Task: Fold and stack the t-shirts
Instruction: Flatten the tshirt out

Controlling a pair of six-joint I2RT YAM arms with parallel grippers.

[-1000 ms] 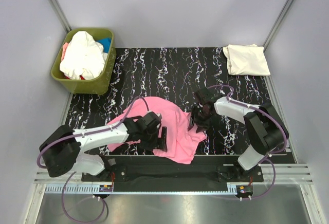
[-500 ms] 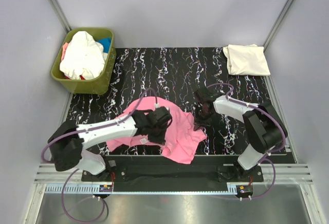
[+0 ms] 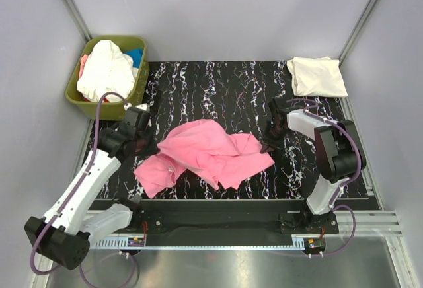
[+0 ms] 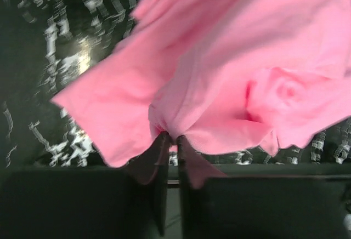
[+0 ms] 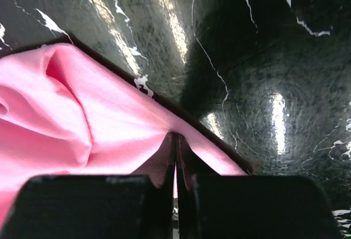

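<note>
Pinches crumpled pink t-shirt (image 3: 211, 152) at mid-table from both sides, left gripper (image 4: 171, 138) clamped on its left edge, right gripper (image 5: 176, 138) clamped on its right hem, with folded cream t-shirt (image 3: 317, 76) at far-right corner.

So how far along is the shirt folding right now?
Done: one cream shirt lies folded at the far right. In hand: the left pincer and right pincer are both shut on the crumpled pink shirt. Left: folding it, stacking it, then the white shirt and blue shirt in the green bin.
</note>
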